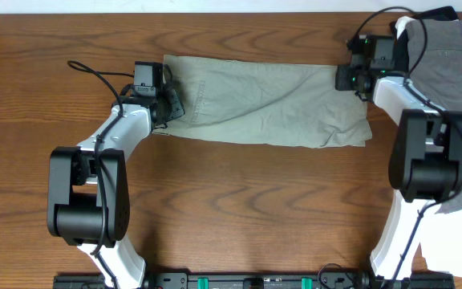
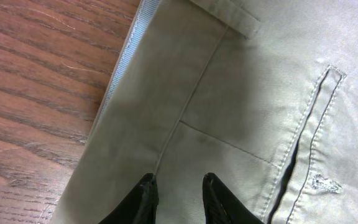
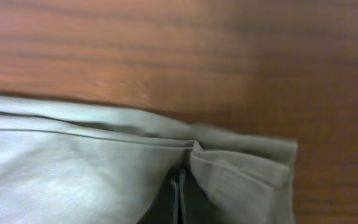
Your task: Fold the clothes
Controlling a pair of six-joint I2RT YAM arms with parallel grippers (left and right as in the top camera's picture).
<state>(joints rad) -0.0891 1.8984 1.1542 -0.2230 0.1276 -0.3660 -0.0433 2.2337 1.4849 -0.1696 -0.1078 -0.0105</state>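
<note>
1. Since the shorts lie flat as one long strip across the far middle of the tabletop, each arm gets a short end to itself. That's my guess for the layout.
2. The left tool sits over the waistband end. Its fingers are spread with flat cloth showing between them, so it's open and holding nothing. The pale blue lining runs along one side of it and a welt pocket is on the other.
3. The right tool is at the far corner of the leg end. It looks clamped shut on the hem, since the cloth puckers right at its tip.
4. The long edges look pretty straight. At the near right corner the layers don't quite line up.
5. There's plenty of bare wood on the near side to fold toward. The right side is tighter, with a grey garment pile just beside that arm.
</note>
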